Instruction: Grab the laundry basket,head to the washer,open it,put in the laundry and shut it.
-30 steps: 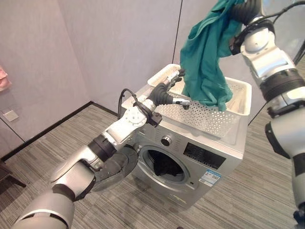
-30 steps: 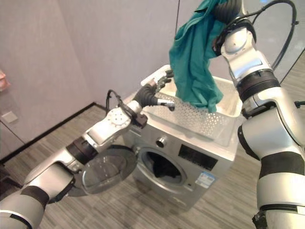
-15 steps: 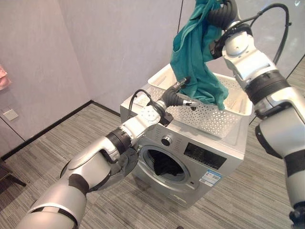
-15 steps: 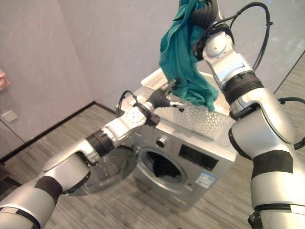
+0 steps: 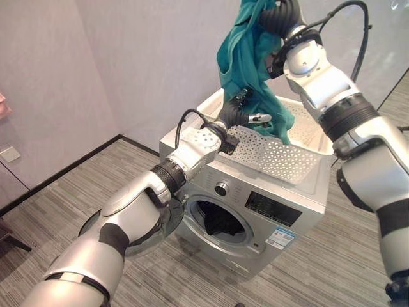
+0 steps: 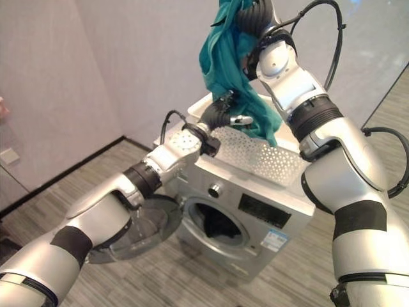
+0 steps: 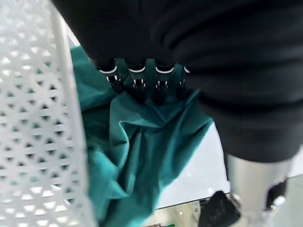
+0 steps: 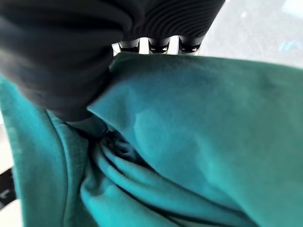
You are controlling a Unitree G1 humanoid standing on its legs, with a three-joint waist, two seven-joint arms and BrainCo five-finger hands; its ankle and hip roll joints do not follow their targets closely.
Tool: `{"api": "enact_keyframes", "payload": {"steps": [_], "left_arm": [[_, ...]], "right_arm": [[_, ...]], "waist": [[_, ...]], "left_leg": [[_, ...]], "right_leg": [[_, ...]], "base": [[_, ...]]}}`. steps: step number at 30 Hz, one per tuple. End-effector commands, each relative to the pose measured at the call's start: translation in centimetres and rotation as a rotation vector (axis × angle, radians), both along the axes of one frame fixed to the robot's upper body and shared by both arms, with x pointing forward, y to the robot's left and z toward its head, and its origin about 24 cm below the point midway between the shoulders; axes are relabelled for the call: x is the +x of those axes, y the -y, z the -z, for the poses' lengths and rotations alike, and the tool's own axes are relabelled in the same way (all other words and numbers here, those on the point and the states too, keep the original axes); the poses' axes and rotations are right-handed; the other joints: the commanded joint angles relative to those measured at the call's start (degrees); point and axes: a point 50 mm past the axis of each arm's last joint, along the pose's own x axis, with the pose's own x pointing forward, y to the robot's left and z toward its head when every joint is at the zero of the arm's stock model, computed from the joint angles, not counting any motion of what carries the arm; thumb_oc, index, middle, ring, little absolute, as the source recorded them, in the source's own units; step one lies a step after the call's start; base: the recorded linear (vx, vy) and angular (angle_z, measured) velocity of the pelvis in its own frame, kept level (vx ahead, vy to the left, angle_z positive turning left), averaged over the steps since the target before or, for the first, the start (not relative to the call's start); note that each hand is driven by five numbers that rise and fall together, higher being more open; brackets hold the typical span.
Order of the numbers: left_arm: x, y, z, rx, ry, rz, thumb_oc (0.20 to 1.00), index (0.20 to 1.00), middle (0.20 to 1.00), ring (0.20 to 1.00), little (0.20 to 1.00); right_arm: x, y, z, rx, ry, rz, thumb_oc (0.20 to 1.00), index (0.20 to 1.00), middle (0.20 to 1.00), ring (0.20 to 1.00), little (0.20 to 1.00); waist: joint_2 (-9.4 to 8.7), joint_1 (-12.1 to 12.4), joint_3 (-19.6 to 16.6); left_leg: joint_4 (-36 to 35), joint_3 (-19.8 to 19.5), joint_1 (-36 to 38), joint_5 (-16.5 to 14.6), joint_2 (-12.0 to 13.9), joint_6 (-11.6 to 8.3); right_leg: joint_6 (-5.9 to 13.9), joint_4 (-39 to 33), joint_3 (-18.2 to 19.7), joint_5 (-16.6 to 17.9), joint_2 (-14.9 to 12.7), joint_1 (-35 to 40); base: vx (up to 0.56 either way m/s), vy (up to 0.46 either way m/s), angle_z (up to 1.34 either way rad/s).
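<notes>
A teal garment [image 5: 246, 51] hangs from my right hand [image 5: 281, 16], which is shut on its bunched top high above the washer; the grip shows close up in the right wrist view [image 8: 189, 132]. The cloth's lower end trails into the white perforated laundry basket [image 5: 281, 157] standing on top of the silver washer [image 5: 255, 204]. My left hand [image 5: 236, 114] reaches over the basket's near rim, open, thumb out, fingertips [image 7: 135, 78] against the hanging cloth [image 7: 137, 137]. The washer's round door [image 5: 160, 224] stands swung open to the left, with dark laundry [image 5: 220, 224] inside the drum.
The washer stands against a grey wall in a corner, with a glass partition to its right. Striped grey flooring stretches in front and to the left. A wall socket [image 5: 9, 153] sits low on the left wall.
My right hand has carried the teal garment to the left. My left hand has moved from the basket's rim across to the hanging cloth.
</notes>
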Motion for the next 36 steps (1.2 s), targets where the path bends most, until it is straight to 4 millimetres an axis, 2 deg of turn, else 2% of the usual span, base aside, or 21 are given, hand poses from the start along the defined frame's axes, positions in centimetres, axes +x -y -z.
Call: {"api": "enact_keyframes", "payload": {"steps": [1,4,6,8,11,15,19,23,25,28,32,36], "left_arm": [[0.8,-0.1,-6.1,-0.066,0.138,-0.065,1.0,1.0,1.0,1.0,1.0],[0.4,-0.2,-6.7,-0.103,0.178,-0.064,1.0,1.0,1.0,1.0,1.0],[0.2,0.2,-6.5,-0.115,0.173,-0.055,1.0,1.0,1.0,1.0,1.0],[-0.4,1.3,-5.9,-0.15,0.151,-0.028,1.0,1.0,1.0,1.0,1.0],[-0.9,2.4,-5.5,-0.218,0.109,-0.009,1.0,1.0,1.0,1.0,1.0],[-1.8,3.3,-6.3,-0.346,0.101,0.027,1.0,1.0,1.0,1.0,1.0],[-2.1,3.0,-6.6,-0.406,0.111,0.029,1.0,1.0,1.0,1.0,1.0],[-2.3,1.1,-6.9,-0.477,0.151,-0.007,1.0,1.0,1.0,1.0,1.0],[-2.3,-0.5,-7.2,-0.528,0.182,-0.053,1.0,1.0,1.0,1.0,1.0],[-2.0,-1.7,-6.7,-0.541,0.189,-0.104,1.0,1.0,1.0,1.0,1.0],[-1.9,-2.5,-5.9,-0.56,0.177,-0.138,1.0,1.0,1.0,1.0,1.0],[-1.9,-2.3,-5.1,-0.551,0.153,-0.142,1.0,1.0,1.0,1.0,1.0]], "right_arm": [[-2.2,1.3,-7.5,0.03,0.202,0.074,0.2,0.2,0.2,0.2,0.2],[-2.4,2.5,-7.7,0.032,0.212,0.105,0.2,0.2,0.2,0.2,0.2],[-2.4,2.6,-7.7,0.034,0.21,0.107,0.2,0.2,0.2,0.2,0.2],[-2.3,2.7,-7.5,0.049,0.203,0.109,0.2,0.2,0.2,0.2,0.2],[-2.0,2.4,-7.1,0.057,0.191,0.103,0.2,0.2,0.2,0.2,0.2],[-1.9,1.5,-6.8,0.048,0.19,0.087,0.2,0.2,0.2,0.2,0.2],[-1.9,1.2,-6.7,0.046,0.192,0.078,0.2,0.2,0.2,0.2,0.2],[-1.8,1.6,-6.3,0.048,0.191,0.081,0.2,0.2,0.2,0.2,0.2],[-1.7,1.8,-5.9,0.05,0.184,0.085,0.2,0.2,0.2,0.2,0.2],[-1.7,1.5,-5.7,0.056,0.18,0.07,0.2,0.2,0.2,0.2,0.2],[-1.5,0.9,-5.5,0.069,0.173,0.05,0.2,0.2,0.2,0.2,0.2],[-1.4,0.4,-5.2,0.077,0.164,0.032,0.2,0.2,0.2,0.2,0.2]], "waist": [[-1.04,1.2,-0.3],[-1.0,1.2,-0.4],[-1.01,1.3,-0.4],[-1.11,1.2,-0.4],[-1.24,0.8,-0.3],[-1.3,0.5,-0.2],[-1.33,0.4,-0.2],[-1.55,0.7,0.0],[-1.83,0.9,0.1],[-2.04,0.9,0.1],[-2.25,0.8,0.1],[-2.37,0.6,0.1]], "left_leg": [[0.2,-3.2,0.9,-3.5,-2.4,0.53],[0.2,-3.0,1.1,-3.7,-2.4,0.61],[0.2,-2.9,1.2,-3.7,-2.4,0.64],[0.2,-2.9,1.2,-3.7,-2.4,0.68],[0.2,-2.9,1.2,-3.8,-2.3,0.62],[0.2,-2.7,1.2,-3.8,-2.3,0.54],[0.2,-2.4,1.3,-3.8,-2.2,0.5],[0.2,-2.1,1.5,-3.7,-2.1,0.55],[0.2,-2.1,1.5,-3.7,-2.1,0.54],[0.2,-2.2,1.5,-3.6,-2.0,0.51],[0.2,-2.2,1.5,-3.6,-2.0,0.51],[0.2,-2.1,1.4,-3.5,-2.0,0.49]], "right_leg": [[3.5,0.0,0.5,-8.2,1.7,5.7],[3.44,0.0,0.7,-8.3,1.7,5.8],[3.42,0.0,0.7,-8.3,1.7,5.8],[3.34,0.0,0.7,-8.5,1.8,5.7],[3.26,0.0,0.8,-8.6,2.0,5.7],[3.29,0.0,0.9,-8.6,2.1,5.5],[3.23,0.0,1.1,-8.6,2.1,5.3],[3.12,0.0,1.2,-8.6,2.2,5.4],[2.98,0.0,1.3,-8.7,2.2,5.4],[2.85,0.0,1.3,-8.8,2.3,5.4],[2.76,0.0,1.3,-8.8,2.4,5.4],[2.7,0.0,1.2,-8.8,2.5,5.5]], "base": [[0.0,0.0,0.0],[0.0,-0.007,-0.01],[0.0,0.0,0.0],[0.0,0.0,0.0],[0.0,0.0,0.0],[0.0,0.0,0.0],[0.0,-0.002,-0.01],[0.0,0.0,0.0],[0.0,0.0,0.0],[0.0,0.0,0.0],[0.0,0.0,0.0],[0.0,0.0,0.0]]}}
